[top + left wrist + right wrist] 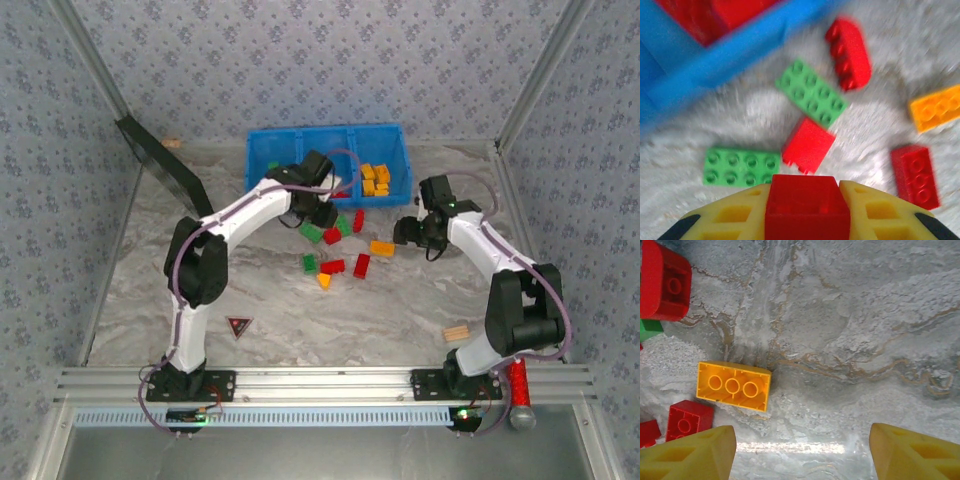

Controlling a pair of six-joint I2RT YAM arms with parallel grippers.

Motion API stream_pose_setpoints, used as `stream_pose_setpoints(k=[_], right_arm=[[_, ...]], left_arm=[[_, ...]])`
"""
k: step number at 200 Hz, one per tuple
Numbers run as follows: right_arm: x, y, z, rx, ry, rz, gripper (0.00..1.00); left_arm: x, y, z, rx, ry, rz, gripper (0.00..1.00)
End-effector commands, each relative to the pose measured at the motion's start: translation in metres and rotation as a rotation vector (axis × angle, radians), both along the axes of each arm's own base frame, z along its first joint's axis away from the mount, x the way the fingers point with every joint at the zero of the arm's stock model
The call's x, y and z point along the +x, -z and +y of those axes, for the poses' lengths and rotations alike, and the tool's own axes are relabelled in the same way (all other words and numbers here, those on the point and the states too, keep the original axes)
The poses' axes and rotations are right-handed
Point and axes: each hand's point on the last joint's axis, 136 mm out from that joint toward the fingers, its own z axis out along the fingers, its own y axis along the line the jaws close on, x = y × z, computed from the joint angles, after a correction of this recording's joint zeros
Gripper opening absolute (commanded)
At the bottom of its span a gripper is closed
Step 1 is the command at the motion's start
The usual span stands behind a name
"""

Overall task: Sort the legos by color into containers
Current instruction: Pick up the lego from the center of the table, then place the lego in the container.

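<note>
– Marbled table (400, 310), blue bin (258, 160) at the far edge; loose bricks (335, 262) lie just in front of it.
– Left gripper (807, 189)?
– Clamped on a red brick (807, 212) by its flat sides. Right gripper (802, 452) gapes over bare table, orange brick (734, 386) just beside it.
– Handling?
– Light, rigid, slick plastic, I judge. Pinch the smooth long walls, not the studs.

Overhead rear view, two close downward wrist views sharing orange brick (733, 386)
</note>
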Motion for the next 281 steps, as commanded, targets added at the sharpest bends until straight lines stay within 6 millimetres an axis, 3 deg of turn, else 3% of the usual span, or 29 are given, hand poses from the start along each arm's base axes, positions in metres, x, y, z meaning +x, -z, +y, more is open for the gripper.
stream_pose_setpoints(k=[1, 48, 124, 174, 217, 252, 281], right_arm=[[0.006, 0.008, 0.012, 0.061, -0.012, -0.004, 0.73], [0.016, 0.019, 0.032, 0.115, -0.032, 0.011, 0.78], [0.015, 0.046, 0.048, 0.126, -0.036, 0.066, 0.87], [0.016, 0.059, 0.055, 0.106, -0.043, 0.1, 0.87], [0.014, 0.072, 0.058, 0.091, -0.045, 0.127, 0.85], [0.014, 0.078, 0.057, 0.077, -0.04, 0.146, 0.82], [0.015, 0.081, 0.059, 0.073, -0.041, 0.154, 0.8]], left_arm=[[0.02, -0.041, -0.008, -0.033, -0.004, -0.101, 0.26], [0.076, -0.049, -0.02, -0.071, -0.085, -0.163, 0.24], [0.13, -0.004, -0.005, -0.087, -0.21, -0.124, 0.24], [0.14, 0.021, 0.0, -0.067, -0.229, -0.099, 0.26], [0.144, 0.041, 0.001, -0.046, -0.241, -0.069, 0.35], [0.143, 0.042, 0.001, -0.047, -0.239, -0.067, 0.47], [0.144, 0.031, -0.001, -0.064, -0.229, -0.082, 0.55]])
